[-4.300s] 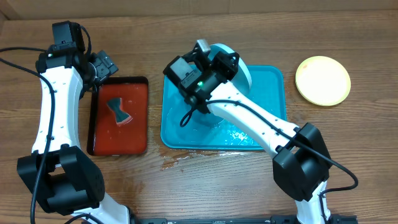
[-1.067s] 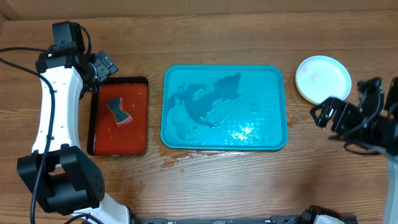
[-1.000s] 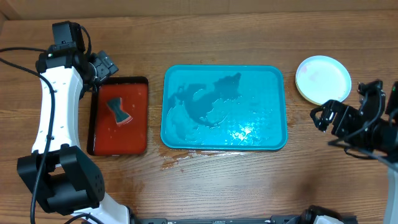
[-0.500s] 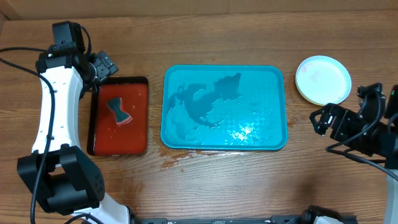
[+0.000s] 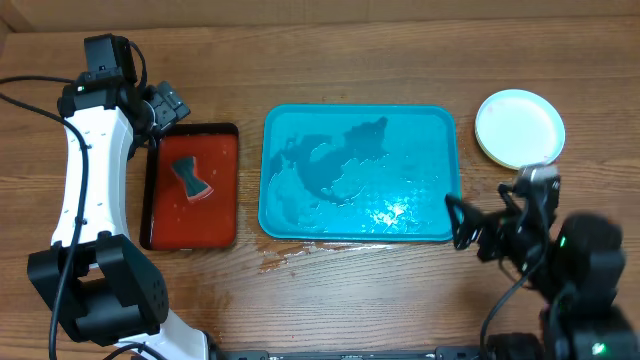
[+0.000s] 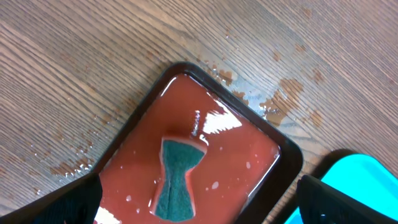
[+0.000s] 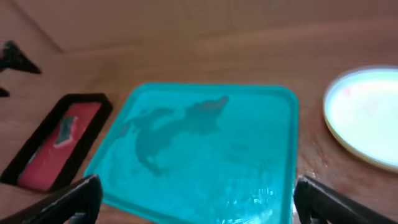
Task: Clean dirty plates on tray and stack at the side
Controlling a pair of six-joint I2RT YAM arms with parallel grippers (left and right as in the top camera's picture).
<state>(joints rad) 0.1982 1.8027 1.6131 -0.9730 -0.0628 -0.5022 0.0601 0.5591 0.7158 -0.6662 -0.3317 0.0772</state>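
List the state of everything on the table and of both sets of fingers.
tray: wet, no plates in it.
plates: stacked on the table, right of the tray.
red tray: wet, holding the sponge.
sponge: flat in the red tray.
left fingers: open, empty.
right fingers: open, empty.

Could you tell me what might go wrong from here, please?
The right pincer hangs open beside the tray at its right front corner; a swing could knock it and slop the water pooled inside. The puddle on the table along the tray's front edge may spread. The plates sit neatly stacked; a bump could slide them.
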